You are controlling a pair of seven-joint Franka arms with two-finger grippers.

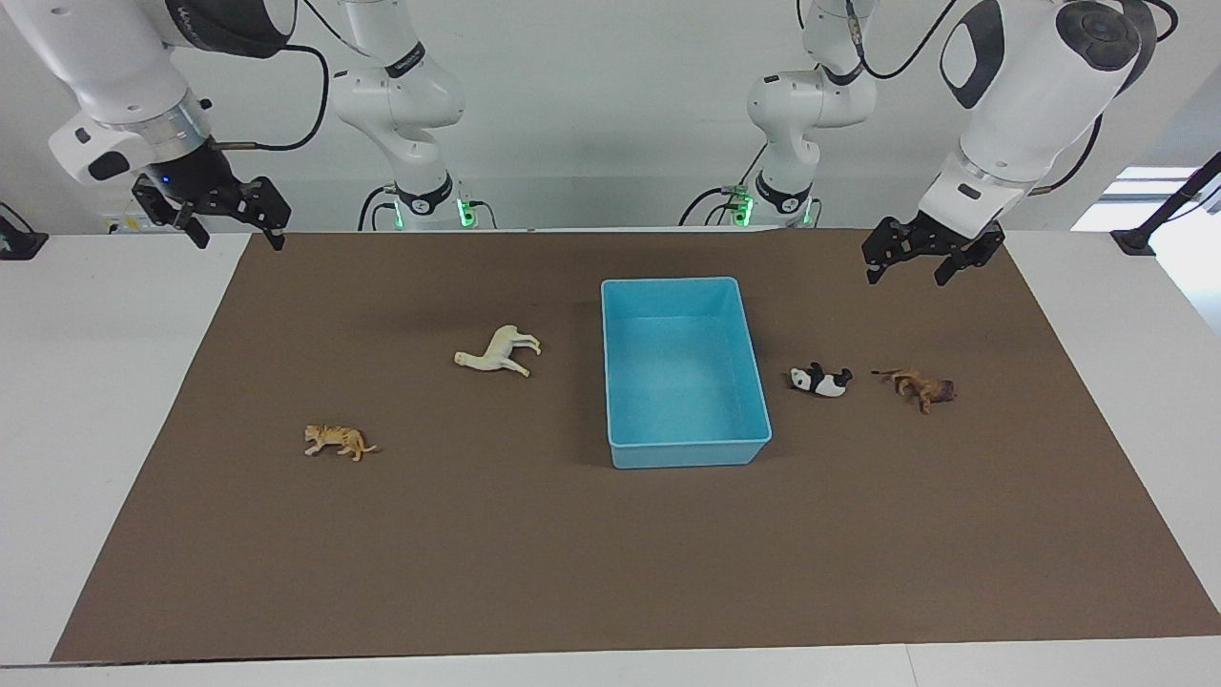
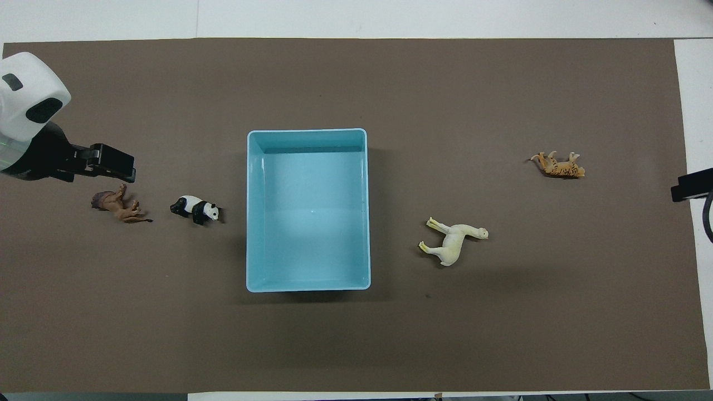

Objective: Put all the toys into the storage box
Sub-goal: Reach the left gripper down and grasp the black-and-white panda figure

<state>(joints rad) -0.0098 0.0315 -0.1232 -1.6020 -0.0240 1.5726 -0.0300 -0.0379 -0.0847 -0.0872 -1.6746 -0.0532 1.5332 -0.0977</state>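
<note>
Tiger [image 1: 338,441] lies nearest the camera, toward the right arm's end from the empty box [image 1: 687,453]; llama [image 1: 498,351], panda [image 1: 819,381], lion [image 1: 923,387] flank the box. Both grippers, left [image 1: 912,270] and right [image 1: 234,230], hang parted, holding nothing. No toy stored; first pick probably pending.

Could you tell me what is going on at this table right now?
Nothing is held yet. The blue storage box sits empty mid-table. The panda and lion lie toward the left arm's end, the llama and tiger toward the right arm's. The left hand hangs open in the air near the lion; the right hand waits open at the mat's edge.
</note>
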